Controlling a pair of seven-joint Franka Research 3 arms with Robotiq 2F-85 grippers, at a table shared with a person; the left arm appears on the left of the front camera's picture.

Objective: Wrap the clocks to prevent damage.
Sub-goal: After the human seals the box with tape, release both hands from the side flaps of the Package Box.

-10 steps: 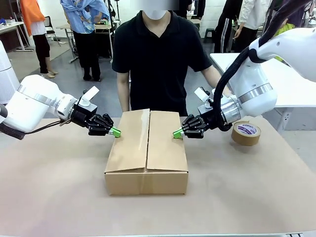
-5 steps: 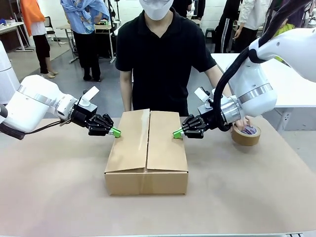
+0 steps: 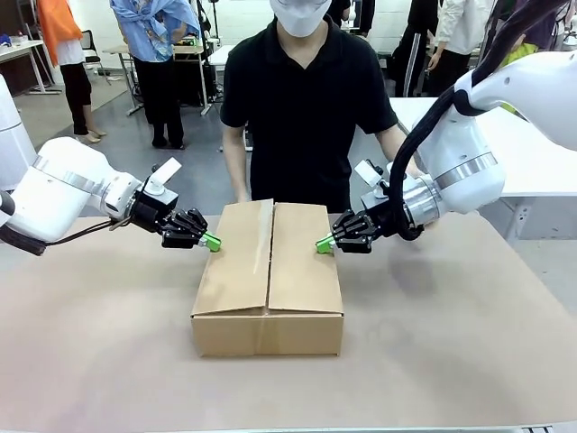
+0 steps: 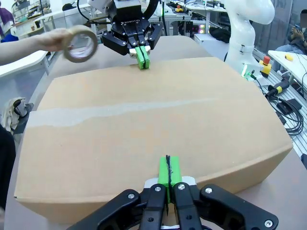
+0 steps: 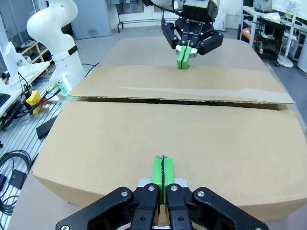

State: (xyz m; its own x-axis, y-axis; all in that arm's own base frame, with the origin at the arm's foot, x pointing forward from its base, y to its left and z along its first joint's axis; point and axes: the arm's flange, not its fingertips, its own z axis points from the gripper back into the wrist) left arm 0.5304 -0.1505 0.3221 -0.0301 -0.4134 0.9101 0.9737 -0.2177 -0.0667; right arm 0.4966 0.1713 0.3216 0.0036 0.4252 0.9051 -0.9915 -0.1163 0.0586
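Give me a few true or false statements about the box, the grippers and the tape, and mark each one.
1. The left gripper and the right gripper are both shut, with their tips on opposite sides of the box top. True.
2. The box is open on top. False: its top is folded shut.
3. The person's hand holds a tape roll. True.
4. The tape roll lies on the box. False: it is held up in the air, off the box.
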